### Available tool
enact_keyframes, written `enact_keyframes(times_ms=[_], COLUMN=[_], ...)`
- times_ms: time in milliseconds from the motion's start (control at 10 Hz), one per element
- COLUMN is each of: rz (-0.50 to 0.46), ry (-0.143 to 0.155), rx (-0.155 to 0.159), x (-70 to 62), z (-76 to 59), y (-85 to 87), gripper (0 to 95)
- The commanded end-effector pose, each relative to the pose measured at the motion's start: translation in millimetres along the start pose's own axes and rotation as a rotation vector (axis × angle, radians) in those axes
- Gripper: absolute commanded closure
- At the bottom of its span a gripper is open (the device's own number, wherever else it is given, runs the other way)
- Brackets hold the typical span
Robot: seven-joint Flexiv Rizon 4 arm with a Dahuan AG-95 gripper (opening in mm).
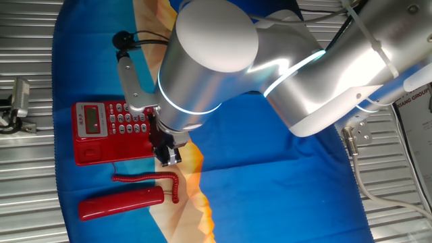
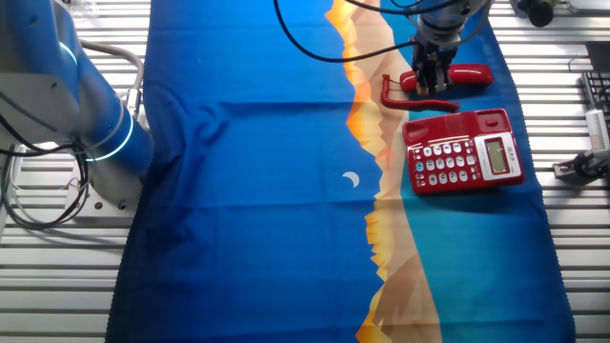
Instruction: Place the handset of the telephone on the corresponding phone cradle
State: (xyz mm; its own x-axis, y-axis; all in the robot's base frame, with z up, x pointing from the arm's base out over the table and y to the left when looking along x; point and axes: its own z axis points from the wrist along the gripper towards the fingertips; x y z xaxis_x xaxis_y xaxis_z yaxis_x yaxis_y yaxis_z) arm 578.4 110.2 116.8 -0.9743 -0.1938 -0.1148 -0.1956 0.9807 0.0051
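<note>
The red handset [image 1: 121,204] lies on the cloth, apart from the telephone [image 1: 111,128], and a coiled red cord [image 1: 145,179] runs between them. The phone cradle [image 1: 108,154] is the plain red strip on the side of the base facing the handset, and nothing rests in it. My gripper [image 1: 167,156] hangs just beyond the keypad corner, above the cord end of the handset. In the other fixed view the gripper [image 2: 434,81] points down over the handset [image 2: 467,76], near its cord end. Its two fingers stand a little apart, open, holding nothing. The cradle [image 2: 457,124] lies just below in that view.
A blue cloth with an orange band [image 2: 381,191] covers the table. The arm's base [image 2: 95,143] stands at the cloth's left edge. A metal clamp [image 1: 17,101] sits beside the phone. A black camera and its cable are mounted on the arm.
</note>
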Motion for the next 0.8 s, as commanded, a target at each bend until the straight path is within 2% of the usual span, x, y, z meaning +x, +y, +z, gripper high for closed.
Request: enact_keyframes(times_ms=[100, 400, 800], rz=[0.0, 0.016, 0.028], ry=[0.003, 0.006, 0.012], rx=[-0.004, -0.002, -0.002], x=[-2.6, -14.0, -27.5], z=[1.3, 9.3, 11.5], y=[1.3, 8.8, 19.2], gripper=[95.0, 95.0, 95.0])
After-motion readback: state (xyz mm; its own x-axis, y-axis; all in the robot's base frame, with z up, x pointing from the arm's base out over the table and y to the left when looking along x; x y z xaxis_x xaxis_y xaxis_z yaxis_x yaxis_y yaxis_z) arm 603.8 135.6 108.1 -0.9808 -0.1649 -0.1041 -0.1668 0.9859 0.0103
